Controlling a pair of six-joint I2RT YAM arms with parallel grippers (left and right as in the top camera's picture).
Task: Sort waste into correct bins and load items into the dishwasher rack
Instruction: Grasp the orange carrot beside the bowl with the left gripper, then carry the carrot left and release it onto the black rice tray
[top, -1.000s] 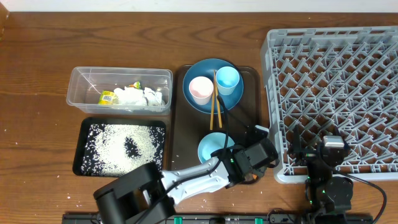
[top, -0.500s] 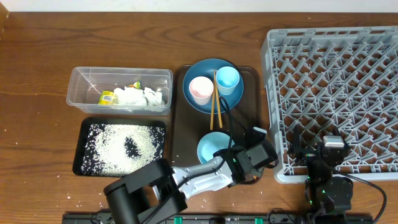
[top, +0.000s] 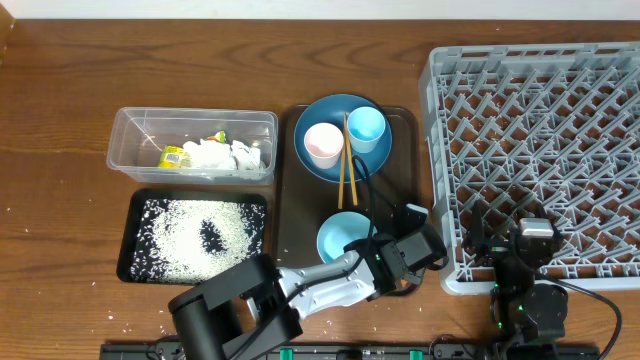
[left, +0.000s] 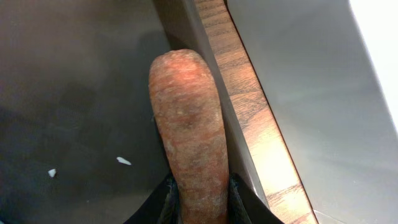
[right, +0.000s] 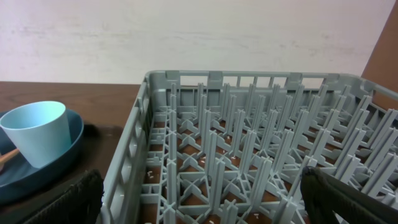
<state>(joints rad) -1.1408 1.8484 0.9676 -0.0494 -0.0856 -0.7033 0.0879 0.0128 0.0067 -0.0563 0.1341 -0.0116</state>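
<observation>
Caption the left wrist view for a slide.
Left hand pinching the reddish-brown sausage on the brown tray, close to its edge, two rice grains beside it.
</observation>
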